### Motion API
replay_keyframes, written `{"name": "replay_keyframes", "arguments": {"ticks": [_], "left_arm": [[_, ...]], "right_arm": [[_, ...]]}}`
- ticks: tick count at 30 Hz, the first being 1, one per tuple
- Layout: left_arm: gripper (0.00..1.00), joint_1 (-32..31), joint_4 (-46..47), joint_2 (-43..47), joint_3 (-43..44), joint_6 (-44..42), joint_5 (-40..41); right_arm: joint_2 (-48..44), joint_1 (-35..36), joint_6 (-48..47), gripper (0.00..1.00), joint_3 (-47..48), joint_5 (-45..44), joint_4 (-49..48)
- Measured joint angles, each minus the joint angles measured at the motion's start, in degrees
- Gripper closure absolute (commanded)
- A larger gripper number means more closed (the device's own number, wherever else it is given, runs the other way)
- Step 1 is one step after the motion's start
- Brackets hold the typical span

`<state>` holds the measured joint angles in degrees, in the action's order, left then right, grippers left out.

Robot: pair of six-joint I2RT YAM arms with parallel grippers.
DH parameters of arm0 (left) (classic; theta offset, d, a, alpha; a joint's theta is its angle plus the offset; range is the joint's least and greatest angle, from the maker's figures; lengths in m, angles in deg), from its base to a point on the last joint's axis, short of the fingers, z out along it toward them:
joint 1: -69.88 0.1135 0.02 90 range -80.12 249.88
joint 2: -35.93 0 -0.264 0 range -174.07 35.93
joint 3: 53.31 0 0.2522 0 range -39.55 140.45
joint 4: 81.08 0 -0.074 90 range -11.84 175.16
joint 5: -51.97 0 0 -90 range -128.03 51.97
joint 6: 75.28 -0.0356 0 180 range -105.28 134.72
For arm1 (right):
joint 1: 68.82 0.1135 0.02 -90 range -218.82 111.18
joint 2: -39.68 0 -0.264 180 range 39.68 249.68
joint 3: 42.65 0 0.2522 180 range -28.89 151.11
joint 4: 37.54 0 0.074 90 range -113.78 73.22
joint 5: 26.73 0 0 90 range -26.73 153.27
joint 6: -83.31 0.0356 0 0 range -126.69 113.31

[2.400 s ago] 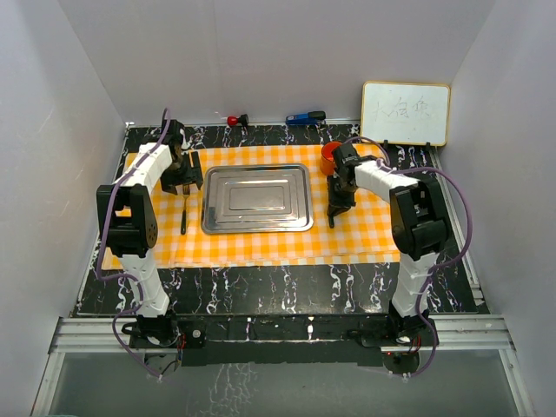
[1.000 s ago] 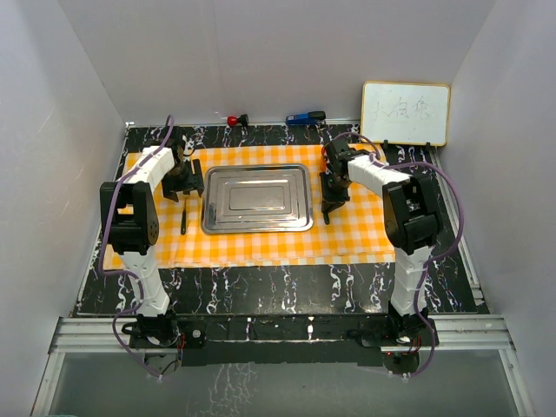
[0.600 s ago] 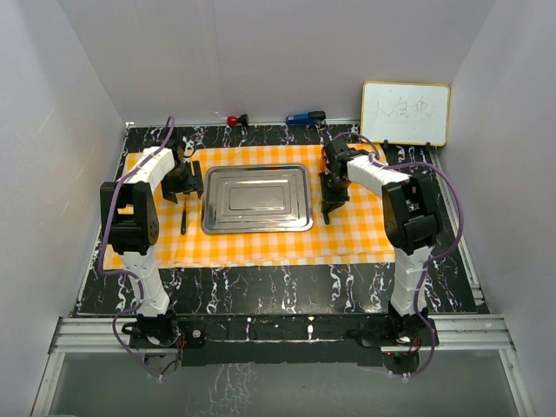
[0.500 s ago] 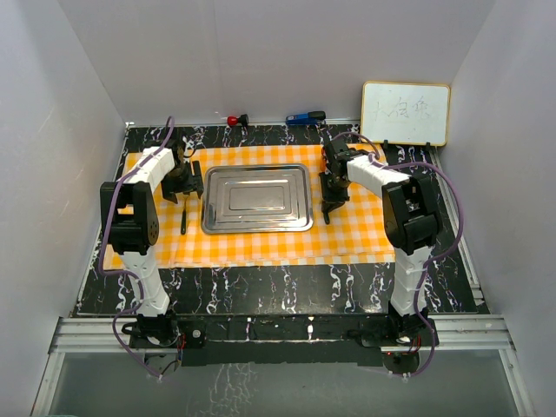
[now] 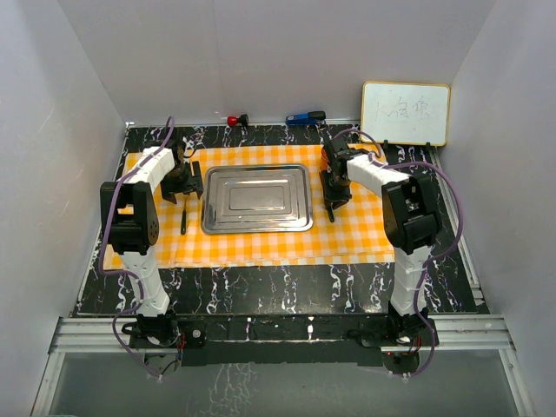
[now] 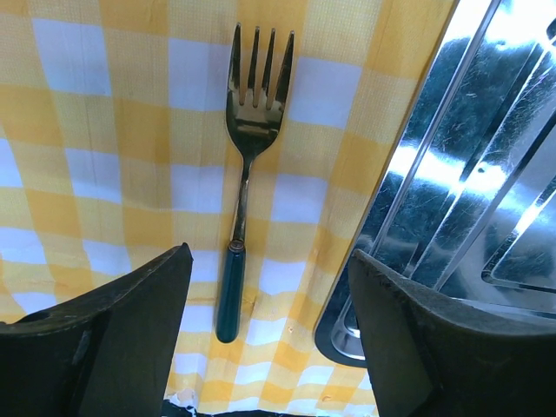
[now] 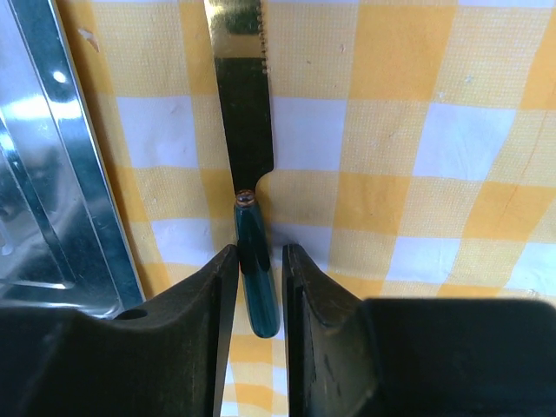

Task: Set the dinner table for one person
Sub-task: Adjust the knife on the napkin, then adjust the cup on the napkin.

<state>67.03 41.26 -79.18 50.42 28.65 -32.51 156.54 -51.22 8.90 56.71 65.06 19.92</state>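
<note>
Top external: the table (image 5: 261, 287) spreads under the tray (image 5: 207, 200), with the fork (image 6: 254, 95) left of the tray and my left gripper (image 6: 269, 252) spread wide over it. Right of the tray, my right gripper (image 7: 261, 248) straddles the knife (image 7: 245, 113) handle; its jaws are opening. Cutlery looks set; a cup may be left.

Pale grey walls (image 5: 261, 52) rise on three sides, evenly lit.
</note>
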Motion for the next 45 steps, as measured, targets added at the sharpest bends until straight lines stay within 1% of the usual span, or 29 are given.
{"name": "replay_keyframes", "arguments": {"ticks": [8, 15, 18, 25, 27, 32, 40, 45], "left_arm": [[0.28, 0.0, -0.2, 0.0, 0.0, 0.0, 0.6], [0.28, 0.0, -0.3, 0.0, 0.0, 0.0, 1.1], [0.27, 0.0, -0.4, 0.0, 0.0, 0.0, 1.1], [0.27, 0.0, -0.4, 0.0, 1.4, 0.0, 0.7], [0.27, 0.0, -0.2, 0.0, 1.8, 0.0, 0.4], [0.27, 0.0, 0.1, 0.0, 1.9, 0.1, -0.5], [0.27, 0.0, 0.2, 0.0, 1.9, -0.1, -0.6], [0.27, 0.0, 0.2, 0.0, 1.8, -0.5, -0.5]], "right_arm": [[0.7, -0.1, 0.8, 0.73, 1.4, -0.3, 0.5], [1.0, -0.1, 1.3, 0.74, 5.0, 1.0, 2.0], [1.0, -0.1, 1.6, 0.74, 8.7, 1.6, 3.0], [1.0, -0.1, -1.4, 0.74, 25.1, 1.1, 6.0], [1.0, -0.1, -2.9, 0.74, 27.5, 0.9, 5.8], [1.8, -0.1, -5.7, 0.74, 27.9, 0.0, 6.3], [6.8, -0.2, -8.3, 0.73, 27.9, -1.7, 6.2], [7.4, -0.3, -9.6, 0.73, 28.9, -3.5, 6.2]]}}
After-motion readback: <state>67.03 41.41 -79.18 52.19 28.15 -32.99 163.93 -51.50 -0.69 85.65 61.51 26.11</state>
